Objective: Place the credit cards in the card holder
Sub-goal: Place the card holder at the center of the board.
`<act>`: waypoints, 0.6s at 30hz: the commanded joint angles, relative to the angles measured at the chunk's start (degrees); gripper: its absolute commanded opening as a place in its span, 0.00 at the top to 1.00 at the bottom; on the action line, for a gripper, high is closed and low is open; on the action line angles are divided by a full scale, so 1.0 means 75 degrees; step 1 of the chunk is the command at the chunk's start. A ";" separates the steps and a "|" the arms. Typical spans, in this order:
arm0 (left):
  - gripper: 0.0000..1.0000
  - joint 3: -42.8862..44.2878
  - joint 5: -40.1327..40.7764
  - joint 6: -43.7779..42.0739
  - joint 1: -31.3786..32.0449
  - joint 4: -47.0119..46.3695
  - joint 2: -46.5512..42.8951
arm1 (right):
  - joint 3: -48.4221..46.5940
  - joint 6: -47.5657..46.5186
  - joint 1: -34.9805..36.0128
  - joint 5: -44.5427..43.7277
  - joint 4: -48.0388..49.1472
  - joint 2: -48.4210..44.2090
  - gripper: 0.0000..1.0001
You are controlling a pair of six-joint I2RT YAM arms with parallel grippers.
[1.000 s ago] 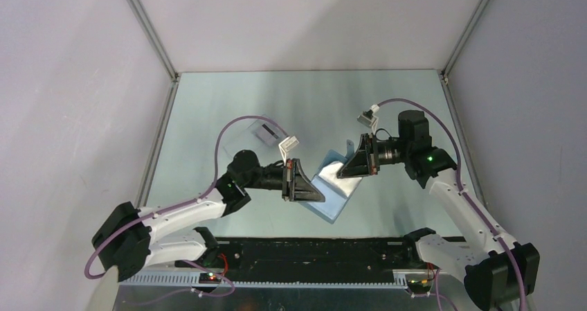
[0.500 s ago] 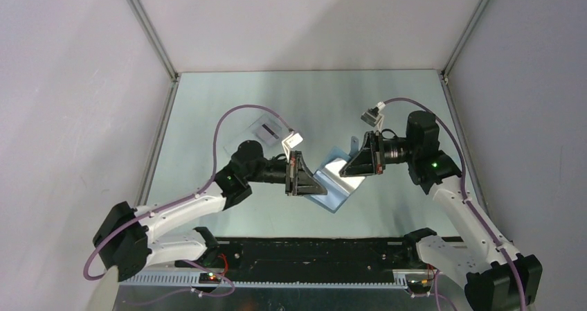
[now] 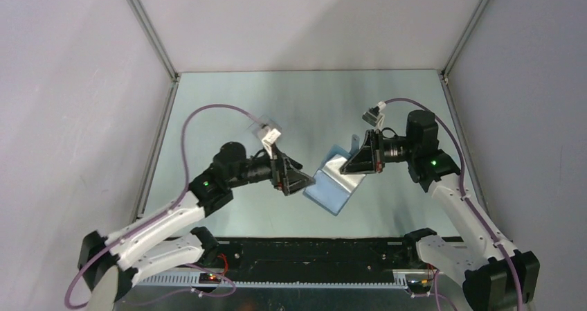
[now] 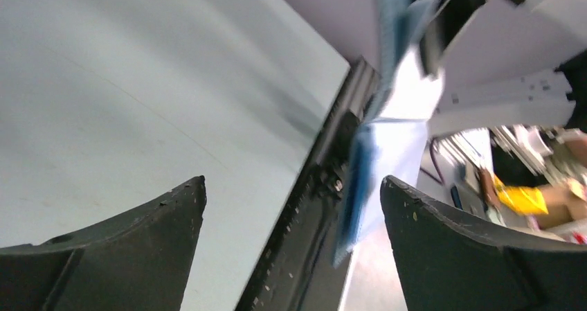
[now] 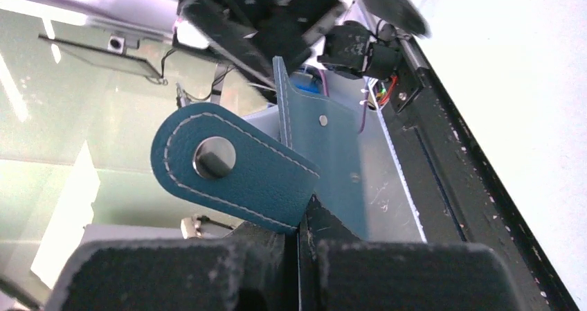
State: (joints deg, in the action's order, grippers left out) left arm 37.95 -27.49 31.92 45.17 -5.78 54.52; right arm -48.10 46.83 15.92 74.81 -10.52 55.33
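The teal-blue card holder hangs open above the table's middle, tilted. My right gripper is shut on it. In the right wrist view the pinch sits at the root of the clasp tab, with a blue panel standing behind. A shiny plastic sleeve lies against the holder's inner face. My left gripper is open just left of the holder. In the left wrist view my gripper is wide apart; the holder's blurred blue edge and the shiny sleeve show near the right finger, apart from it.
A clear plastic box lies on the table behind my left wrist, partly hidden by it. The black rail runs along the near edge. Grey walls and metal frame posts close the table in on three sides.
My left gripper has opened, let go at the card holder and drawn back to the left. The right gripper has kept its grip and barely moved.
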 commanded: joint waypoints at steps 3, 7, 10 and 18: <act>0.00 0.0073 0.2129 -0.0298 -0.0185 0.0973 -0.1441 | 0.0025 -0.0027 -0.0034 -0.1634 -0.0298 0.0503 1.00; 0.00 -0.0054 0.2735 0.0078 -0.0268 0.1373 -0.1753 | 0.0719 0.0828 -0.0081 -0.2114 0.0897 0.0566 1.00; 0.00 -0.0172 0.3217 0.0398 -0.0273 0.1534 -0.1854 | 0.1134 0.0976 -0.0126 -0.2663 0.1138 0.0555 1.00; 0.00 -0.0229 0.2883 0.1019 -0.0290 0.1589 -0.1438 | 0.2626 0.1763 -0.0204 -0.4771 0.2393 0.0417 1.00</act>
State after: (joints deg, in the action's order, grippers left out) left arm 35.62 -5.23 36.56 43.35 6.11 41.69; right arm -32.58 55.66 14.72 49.10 -0.78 59.61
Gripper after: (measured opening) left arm 0.995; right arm 0.039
